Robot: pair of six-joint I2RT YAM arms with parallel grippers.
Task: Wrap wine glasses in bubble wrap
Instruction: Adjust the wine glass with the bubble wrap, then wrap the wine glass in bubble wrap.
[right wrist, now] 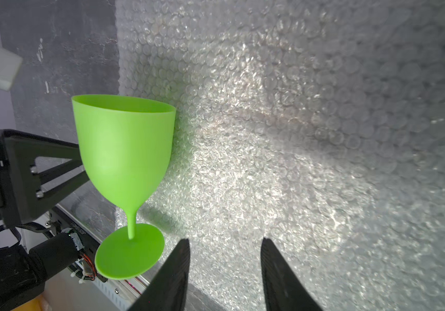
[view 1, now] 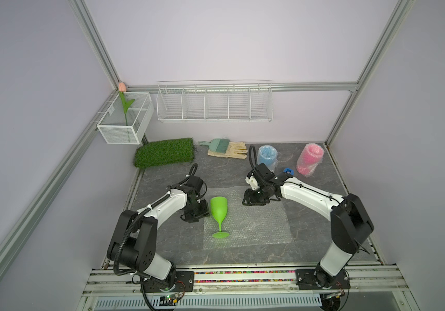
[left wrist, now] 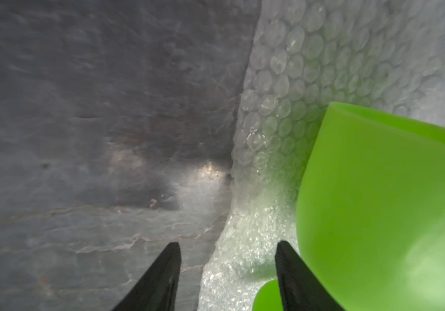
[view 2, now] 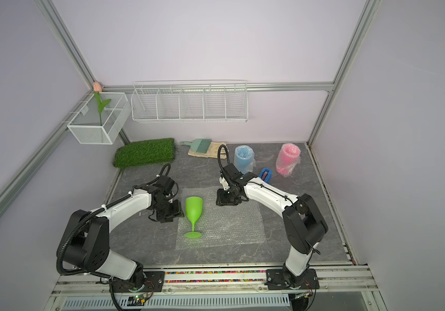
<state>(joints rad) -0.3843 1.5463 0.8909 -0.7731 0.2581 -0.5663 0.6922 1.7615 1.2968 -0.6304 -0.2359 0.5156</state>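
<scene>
goblet (view 1: 218, 211) on wrap (view 1: 256, 223) | left pincer (left wrist: 228, 249) apart, empty, just beside goblet bowl | right pincer (right wrist: 225, 242) apart, empty, near goblet, over wrap

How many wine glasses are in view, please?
3: the green goblet on the flat bubble wrap sheet; the blue goblet and pink goblet, both wrapped, at the back right.

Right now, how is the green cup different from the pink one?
The green goblet is bare; the pink goblet is rolled in bubble wrap. The green goblet lies on its side on a flat sheet; the pink goblet stands farther back. Both are brightly coloured.
</scene>
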